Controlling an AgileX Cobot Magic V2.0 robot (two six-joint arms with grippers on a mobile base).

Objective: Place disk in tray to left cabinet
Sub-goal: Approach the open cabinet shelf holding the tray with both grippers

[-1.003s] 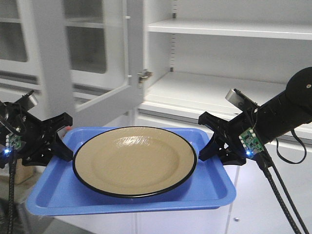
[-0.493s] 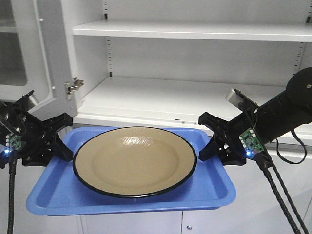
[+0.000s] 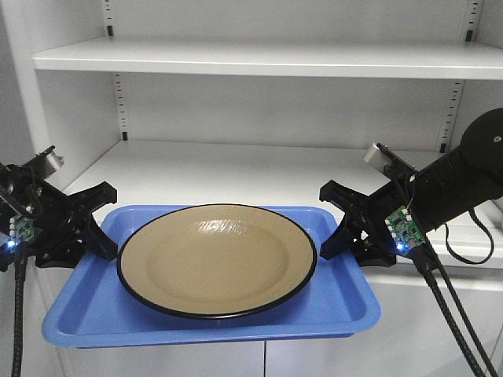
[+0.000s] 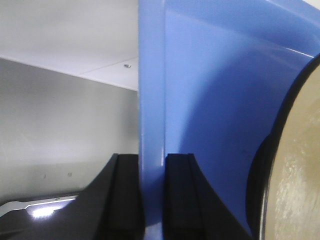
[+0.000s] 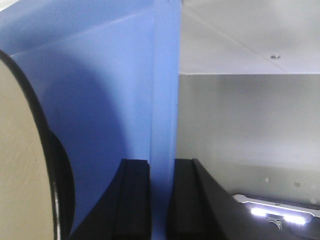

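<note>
The tan disk [image 3: 218, 259] with its thin black rim lies in the blue tray [image 3: 338, 302], held level in the air in front of the white cabinet [image 3: 259, 169]. My left gripper [image 3: 106, 239] is shut on the tray's left rim [image 4: 151, 125], one black finger on each side of it. At the other end my right gripper [image 3: 334, 236] is shut on the tray's right rim [image 5: 165, 100] the same way. The disk's edge [image 4: 300, 165] shows in the left wrist view and the disk's edge [image 5: 20, 150] shows in the right wrist view. The cabinet's lower shelf lies just beyond the tray.
The cabinet's upper shelf [image 3: 259, 59] runs across above. Perforated strips [image 3: 118, 106] line the back wall. The cabinet's left wall [image 3: 20, 118] stands at the left edge. The lower shelf's front edge [image 3: 479, 255] shows at the right, below my right arm.
The view has swung left to right across the cabinet: the open door and its hinge have left the frame, and the open shelves now fill the background. Both grippers and the tray keep their pose.
</note>
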